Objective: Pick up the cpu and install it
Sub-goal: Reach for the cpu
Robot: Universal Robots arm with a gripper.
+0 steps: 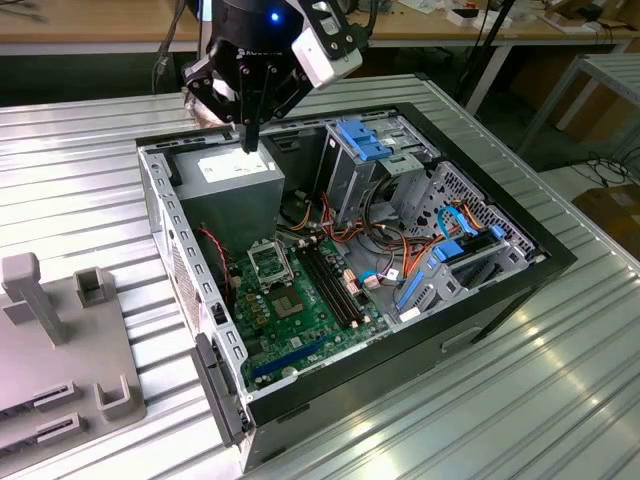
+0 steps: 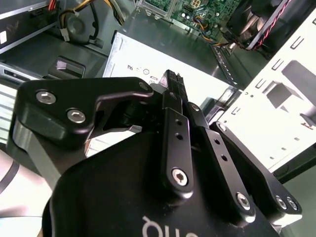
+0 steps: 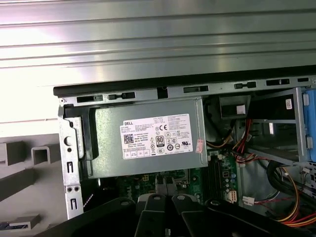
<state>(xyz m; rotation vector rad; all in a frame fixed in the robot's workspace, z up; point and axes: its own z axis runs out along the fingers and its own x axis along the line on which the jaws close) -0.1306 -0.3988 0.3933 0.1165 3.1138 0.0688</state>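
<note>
A ribbed metal table (image 1: 560, 380) carries an open computer case (image 1: 165, 200) lying on its side, with a grey stand (image 1: 60, 340) on the exterior view's left. Inside the case, a green motherboard (image 1: 300, 320) lies next to the grey power supply (image 1: 235, 170). The gripper (image 1: 250, 140) hangs just above the power supply's labelled face, its jaws pressed together at the tips. The cpu is not pinched between them. The silver-framed socket (image 1: 268, 262) sits on the motherboard, well apart from the gripper.
</note>
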